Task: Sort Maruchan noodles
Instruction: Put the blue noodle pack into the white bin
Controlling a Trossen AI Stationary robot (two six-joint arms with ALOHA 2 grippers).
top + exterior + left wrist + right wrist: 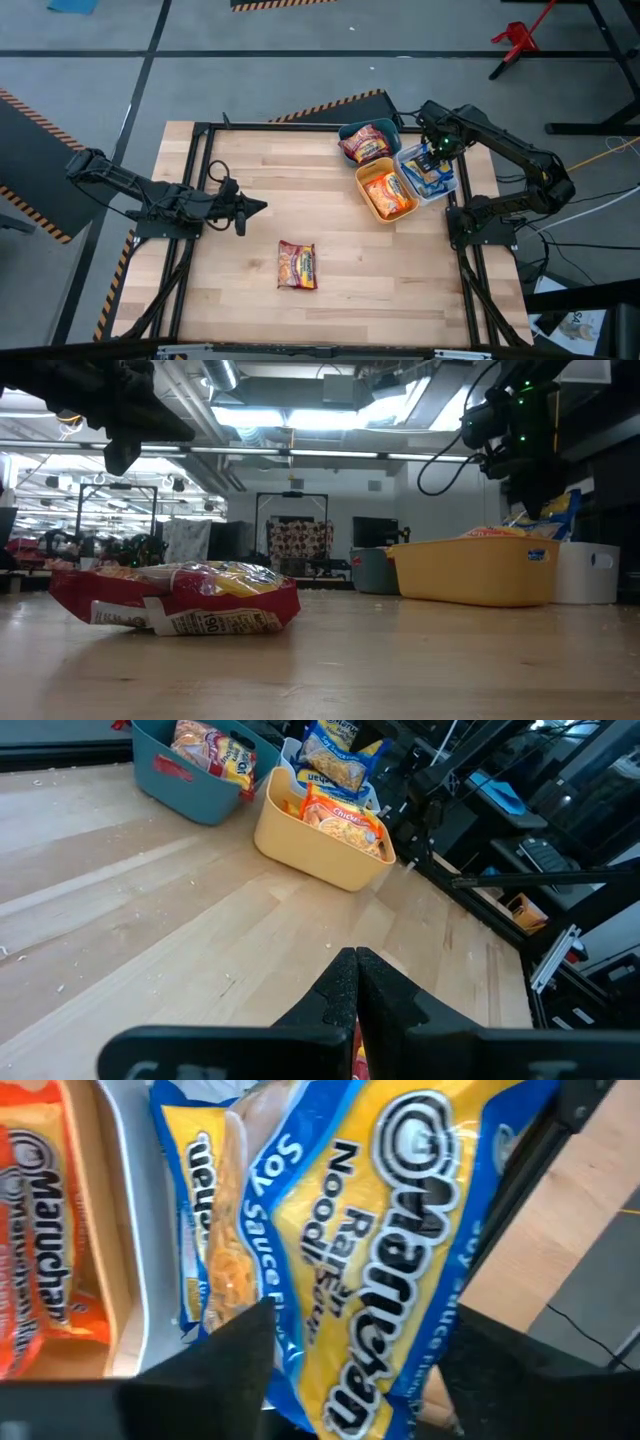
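Wooden table (400, 270). Three bins at right rear: teal bin (383, 128) with dark red packets, yellow bin (366, 201) with orange packets (388, 193), white bin (446, 186) with blue-and-yellow packets (380, 1260). Right gripper (432, 150) above white bin, fingers spread wide. Left gripper (243, 211) pinched closed, empty, mid-left. One dark red packet (298, 265) lies loose on table, front-centre.

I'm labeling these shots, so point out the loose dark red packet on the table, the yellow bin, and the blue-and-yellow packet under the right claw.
dark red packet (297, 265), high view, middle of its wrapper.
yellow bin (470, 570), low view, its front wall.
blue-and-yellow packet (390, 1230), right wrist view, the printed front.
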